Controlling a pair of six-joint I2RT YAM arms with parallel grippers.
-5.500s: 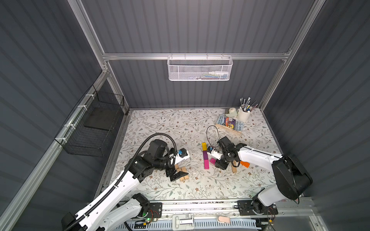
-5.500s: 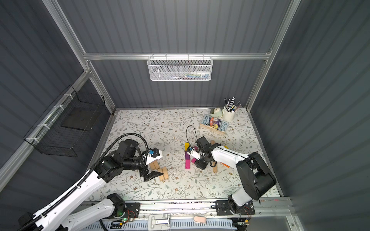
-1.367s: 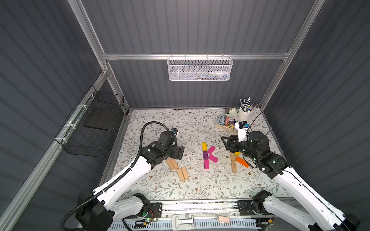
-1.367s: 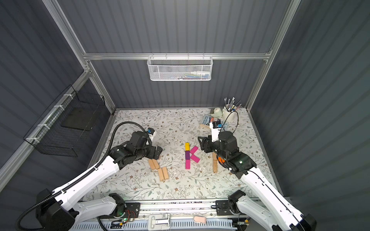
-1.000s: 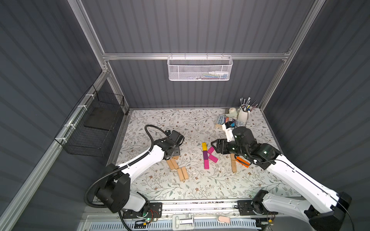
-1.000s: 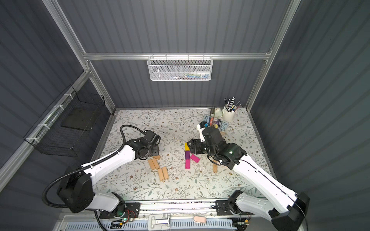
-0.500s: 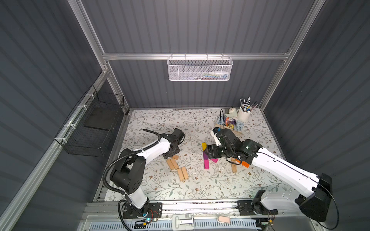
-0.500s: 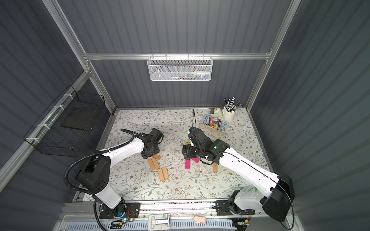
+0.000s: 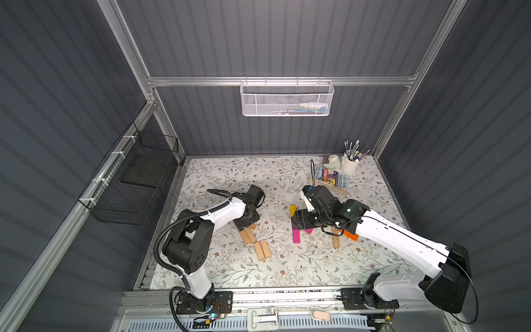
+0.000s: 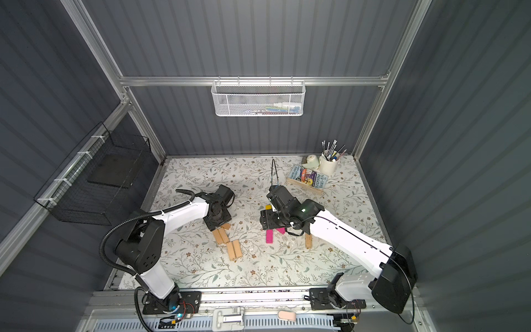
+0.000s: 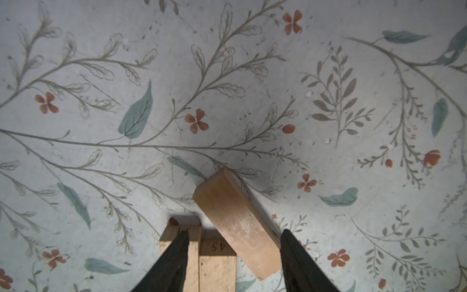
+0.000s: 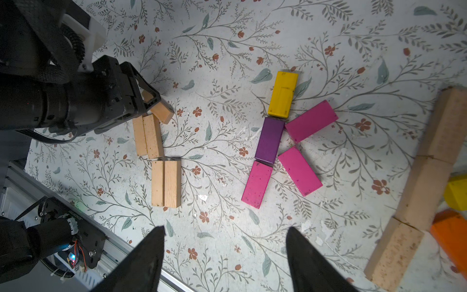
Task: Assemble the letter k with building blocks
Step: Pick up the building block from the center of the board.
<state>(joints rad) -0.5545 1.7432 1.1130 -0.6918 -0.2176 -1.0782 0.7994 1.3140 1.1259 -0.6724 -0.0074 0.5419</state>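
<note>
Coloured building blocks lie flat in a k shape: a yellow block (image 12: 283, 94), a purple block (image 12: 270, 140) and a magenta block (image 12: 257, 184) end to end, with two magenta diagonals (image 12: 310, 120) (image 12: 299, 170) beside them. My right gripper (image 12: 225, 235) (image 9: 300, 222) hovers over this group, open and empty. My left gripper (image 11: 233, 237) (image 9: 247, 222) is low at the tan blocks, open. Its fingers straddle a tilted tan block (image 11: 232, 222) that leans on a tan pair (image 11: 199, 260), with a gap at one finger.
Another tan pair (image 9: 263, 250) lies nearer the front rail. A row of tan blocks (image 12: 427, 187) with an orange block (image 12: 452, 232) and a yellow one (image 12: 457, 192) lies right of the k. A wooden book tray (image 9: 327, 184) and a mug of brushes (image 9: 351, 163) stand at the back right.
Both arms have come down and inward. The left gripper dropped onto the tan blocks, and the right gripper moved left over the coloured blocks. Blocks have not visibly shifted.
</note>
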